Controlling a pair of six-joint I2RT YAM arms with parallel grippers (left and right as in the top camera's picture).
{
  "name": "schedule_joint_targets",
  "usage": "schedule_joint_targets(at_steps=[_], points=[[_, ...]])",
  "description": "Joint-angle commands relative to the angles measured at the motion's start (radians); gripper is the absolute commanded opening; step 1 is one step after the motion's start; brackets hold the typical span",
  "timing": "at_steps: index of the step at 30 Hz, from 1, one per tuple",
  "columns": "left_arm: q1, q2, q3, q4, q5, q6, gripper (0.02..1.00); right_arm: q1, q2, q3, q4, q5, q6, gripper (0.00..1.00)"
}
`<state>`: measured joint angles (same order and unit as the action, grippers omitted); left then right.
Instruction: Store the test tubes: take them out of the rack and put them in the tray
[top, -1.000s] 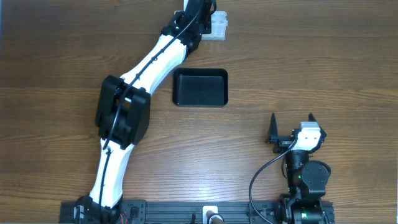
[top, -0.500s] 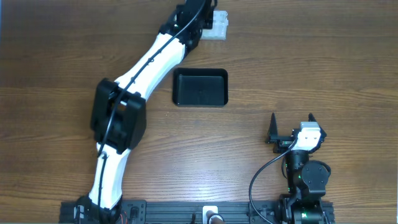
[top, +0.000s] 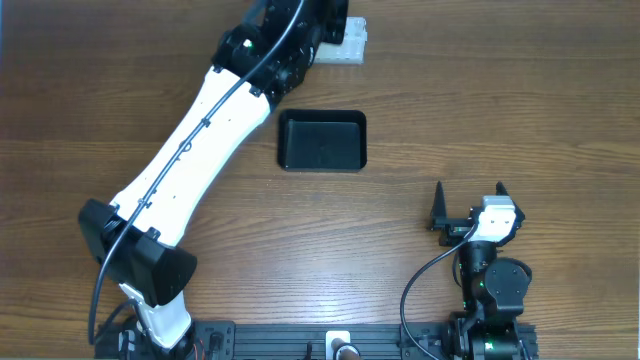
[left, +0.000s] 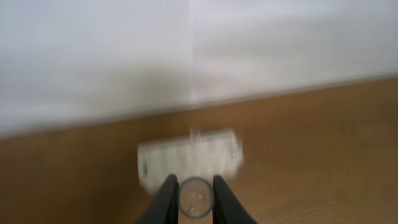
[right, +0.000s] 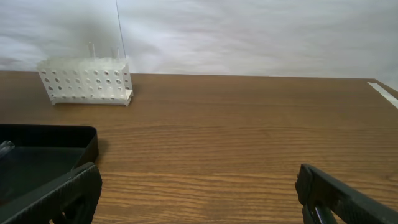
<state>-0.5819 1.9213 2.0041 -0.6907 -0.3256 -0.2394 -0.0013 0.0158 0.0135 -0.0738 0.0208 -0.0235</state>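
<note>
- Wooden table below a white wall carries the white rack at its far edge and the black tray near the middle.
- Our left tool is closed on a clear test tube at the rack; we cannot tell if its lower end is free.
- Our right tool rests open, well apart from the tray.
- We think the smooth tube may slip from the fingers on the way, or hit the tray wall if lowered tilted.
</note>
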Motion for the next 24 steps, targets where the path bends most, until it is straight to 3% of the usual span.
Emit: schedule_joint_targets(at_steps=[1,7,24], points=[[0.005,0.014,-0.072,-0.089,-0.005,-0.215,0.073,-0.004,-0.01,-0.008,0.002,0.002,0.0,0.991],[0.005,0.032,-0.242,-0.084,-0.005,-0.344,0.071,-0.004,-0.01,-0.008,0.002,0.002,-0.001,0.993],[-0.005,0.188,-0.273,-0.131,0.023,-0.345,0.073,-0.004,-0.01,-0.008,0.002,0.002,0.0,0.993]])
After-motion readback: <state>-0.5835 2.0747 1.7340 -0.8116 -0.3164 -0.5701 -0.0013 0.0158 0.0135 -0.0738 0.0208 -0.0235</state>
